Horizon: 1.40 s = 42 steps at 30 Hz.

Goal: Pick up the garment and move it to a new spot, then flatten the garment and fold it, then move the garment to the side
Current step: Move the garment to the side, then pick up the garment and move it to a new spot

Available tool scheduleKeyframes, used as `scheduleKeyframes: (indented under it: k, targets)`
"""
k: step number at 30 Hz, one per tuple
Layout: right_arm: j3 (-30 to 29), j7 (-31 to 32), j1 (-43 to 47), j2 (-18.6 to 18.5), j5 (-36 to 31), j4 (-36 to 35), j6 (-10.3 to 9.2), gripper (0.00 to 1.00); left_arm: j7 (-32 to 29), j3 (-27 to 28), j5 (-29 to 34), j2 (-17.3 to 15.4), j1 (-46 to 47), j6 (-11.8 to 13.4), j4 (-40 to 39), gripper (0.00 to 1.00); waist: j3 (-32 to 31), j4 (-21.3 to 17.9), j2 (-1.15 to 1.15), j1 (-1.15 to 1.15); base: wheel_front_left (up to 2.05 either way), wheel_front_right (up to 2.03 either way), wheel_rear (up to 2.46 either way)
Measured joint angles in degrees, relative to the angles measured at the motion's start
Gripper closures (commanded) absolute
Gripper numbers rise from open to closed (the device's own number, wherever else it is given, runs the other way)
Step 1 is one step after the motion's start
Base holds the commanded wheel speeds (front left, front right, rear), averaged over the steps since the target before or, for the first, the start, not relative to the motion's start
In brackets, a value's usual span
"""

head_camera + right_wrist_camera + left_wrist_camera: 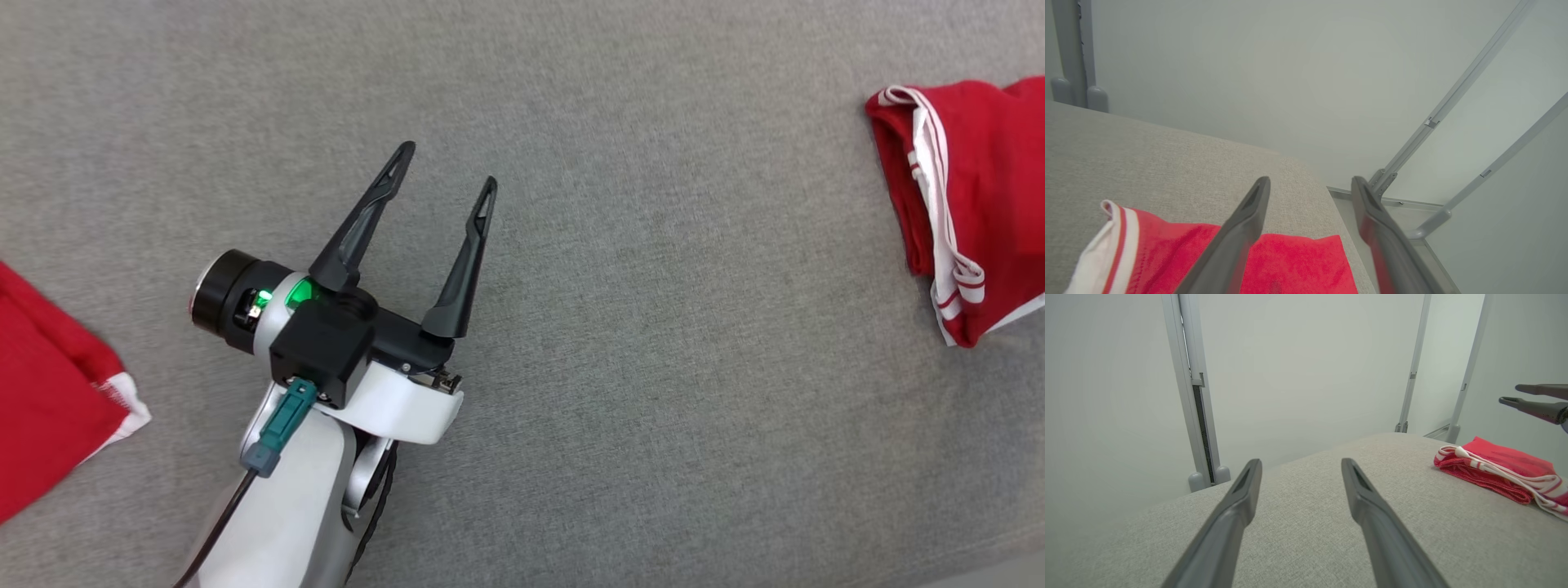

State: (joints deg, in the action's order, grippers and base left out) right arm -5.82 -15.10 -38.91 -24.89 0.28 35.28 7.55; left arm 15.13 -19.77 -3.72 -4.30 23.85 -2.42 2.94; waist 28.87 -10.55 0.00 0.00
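Two grippers stand with fingers spread wide, and neither has hold of anything. The left gripper (pixel 446 164) hovers over bare grey counter (pixel 653 327). The right gripper (pixel 1310 179) hangs well above the garment (pixel 1298 261), its fingers pointing past the cloth's far edge toward the counter's corner.

The garment is red with white striped trim. It lies folded into a compact bundle on the robot's right side of the counter, close to the edge and well apart from the left gripper, with open counter between them. Judging from that, the task looks to be at its last step: the fold seems done and the bundle is set aside. Both of the right gripper's fingers clear the cloth.

The next move probably calls for lifting the right gripper straight up and away. Its fingers should stay clear of the cloth so that no fold catches and drags the bundle toward the nearby edge.

A second red cloth (pixel 49 384) with a white hem lies at the counter's left side, near the left arm but apart from it.
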Motion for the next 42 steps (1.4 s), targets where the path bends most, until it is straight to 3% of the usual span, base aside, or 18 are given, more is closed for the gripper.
scheduleKeyframes:
  k: [9,14,24,27,42]
  targets:
    - [4.8,0.0,7.3,5.2,3.9,-11.5,0.00,0.00,0.0,3.1,-3.4,1.0,-3.6,2.5,0.3,0.00,-6.9,3.9,0.00,0.00,0.00,0.00,0.00]
    - [7.2,0.0,15.0,11.4,7.5,-19.7,0.00,0.00,0.0,4.9,-4.0,1.2,-7.8,2.8,0.5,0.00,-11.7,8.0,0.00,0.00,0.00,0.00,0.00]
    - [6.0,0.0,28.3,20.1,7.5,-25.3,0.00,0.00,0.0,7.3,-9.1,1.4,-14.7,4.5,2.9,0.00,-17.5,14.3,0.00,0.00,0.00,0.00,0.00]
    - [6.4,0.0,31.0,21.1,7.1,-25.2,-0.01,0.00,0.0,7.9,-14.9,1.5,-16.9,4.6,4.5,0.00,-19.0,15.2,0.00,0.00,0.00,0.00,0.00]
    - [7.5,0.0,33.0,22.0,6.1,-25.0,-0.01,0.00,0.0,9.3,-13.0,1.5,-18.6,4.4,6.5,0.00,-19.7,14.9,0.00,0.00,0.00,0.00,0.00]
